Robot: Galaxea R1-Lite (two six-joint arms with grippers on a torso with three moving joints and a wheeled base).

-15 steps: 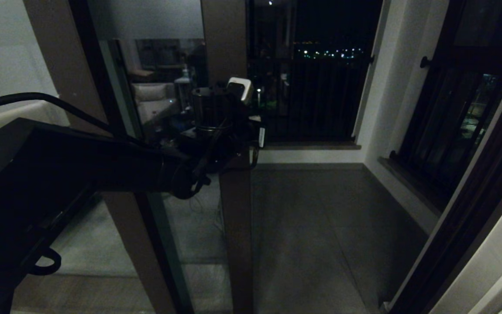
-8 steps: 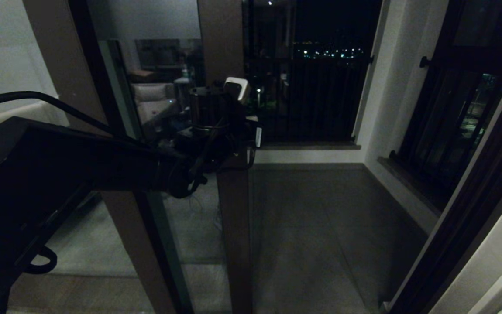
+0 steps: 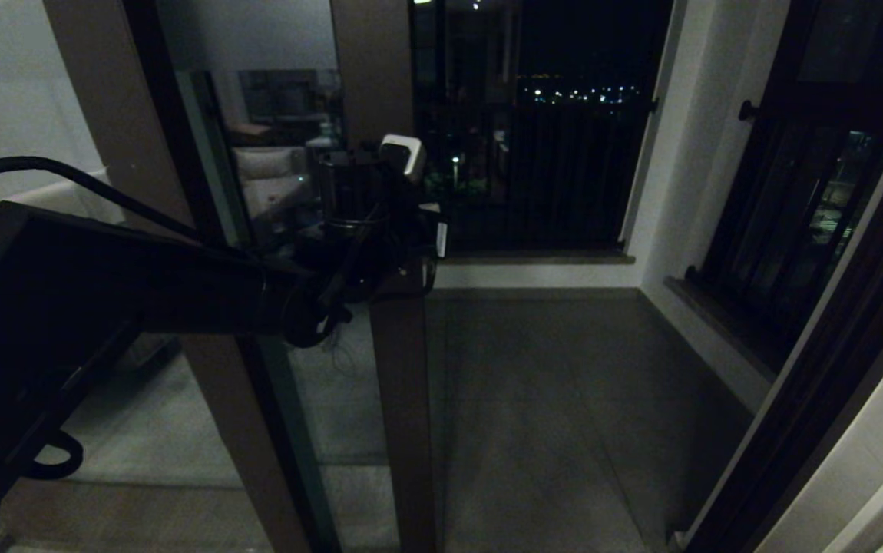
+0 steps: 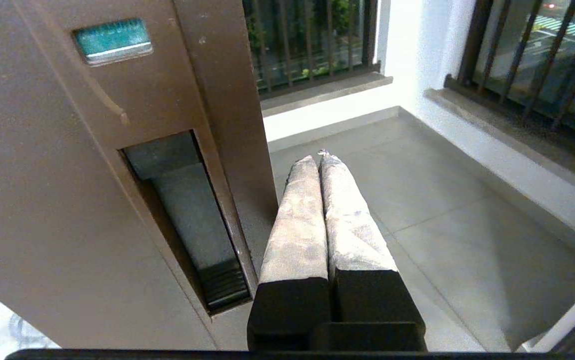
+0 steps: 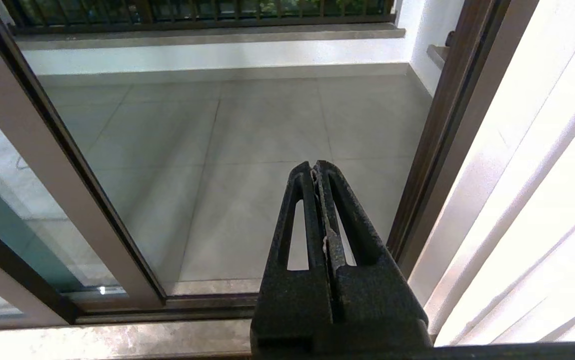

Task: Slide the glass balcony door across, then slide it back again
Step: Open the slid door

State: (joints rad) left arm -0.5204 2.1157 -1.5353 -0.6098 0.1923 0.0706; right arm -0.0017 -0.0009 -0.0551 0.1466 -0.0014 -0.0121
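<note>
The glass balcony door (image 3: 397, 399) stands partly open, its dark brown stile upright in the middle of the head view and its glass (image 3: 280, 153) reflecting a sofa. My left gripper (image 3: 432, 234) is shut with nothing in it. Its fingers (image 4: 297, 220) lie against the stile's edge (image 4: 227, 100), just beside the slim recessed handle (image 4: 187, 210). My right gripper (image 5: 316, 167) is also shut with nothing in it. It hangs low over the threshold track (image 5: 117, 305), apart from the door's stile (image 5: 42, 165), and does not show in the head view.
A black-barred window (image 3: 549, 153) closes the balcony's far end, with another (image 3: 795, 215) on the right wall. The dark door jamb (image 3: 818, 399) runs down the right. Grey tiled floor (image 3: 549, 399) lies beyond the opening. A white curtain (image 5: 542, 200) hangs by the right arm.
The door's stile has slid to the left, and my left arm and gripper have moved left with it. The opening onto the balcony has grown wider.
</note>
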